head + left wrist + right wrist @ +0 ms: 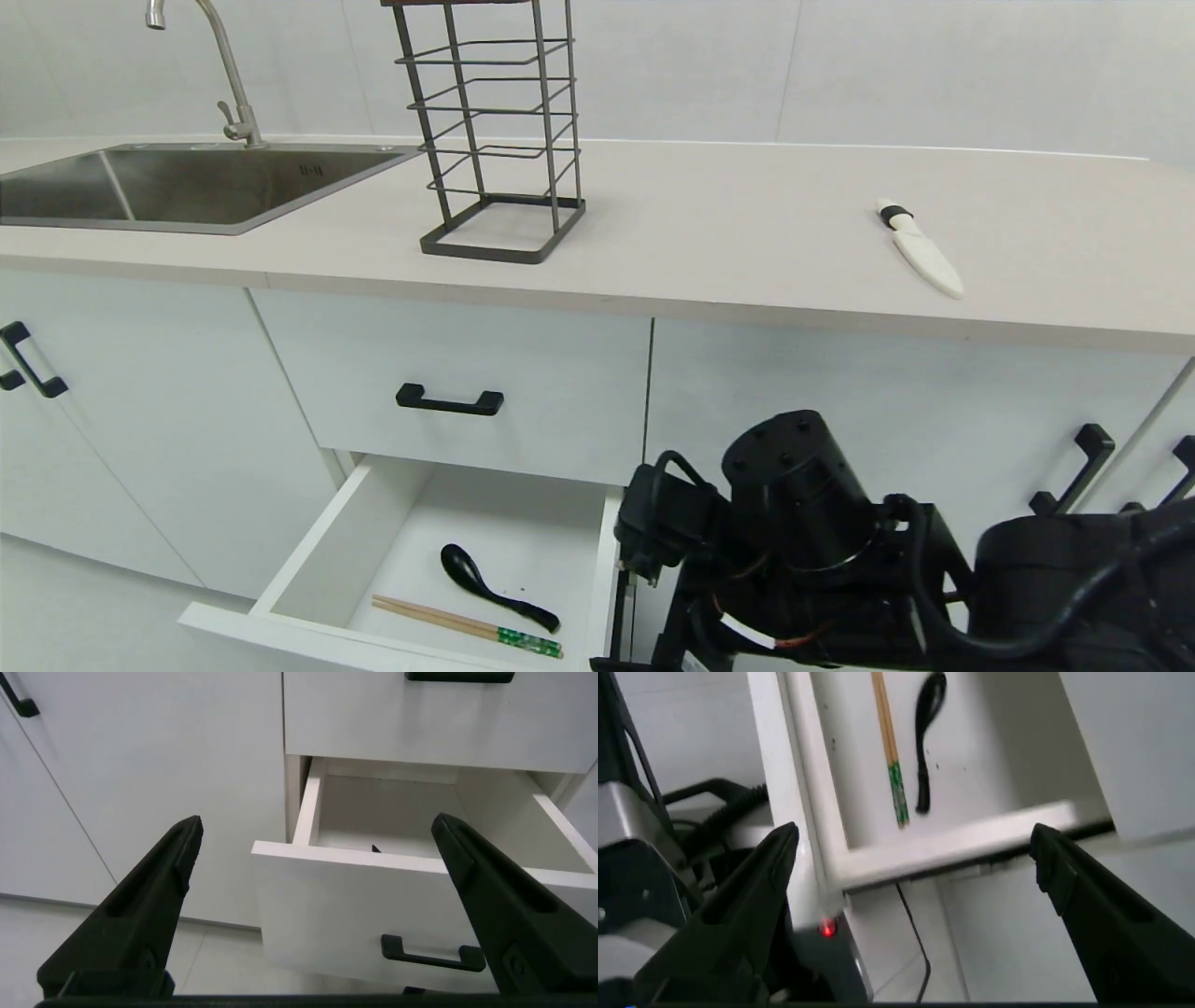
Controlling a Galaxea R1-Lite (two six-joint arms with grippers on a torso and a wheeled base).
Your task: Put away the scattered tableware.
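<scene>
While the black spoon (495, 588) and chopsticks (467, 625) lie close together inside the open drawer (317, 532), the white knife (920, 247) sits on the countertop above the drawer, well to its right, so I judge one piece is left. My left gripper (316, 826) and right gripper (913, 833) are both spread wide and empty. The wire rack (495, 131) above the drawer blocks nothing.

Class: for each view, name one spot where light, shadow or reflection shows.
Head view: the sink reflects light; the rack casts a faint shadow on the counter. Left wrist view: the open drawer darkens towards its back. Right wrist view: a small red light glows beside the drawer.
</scene>
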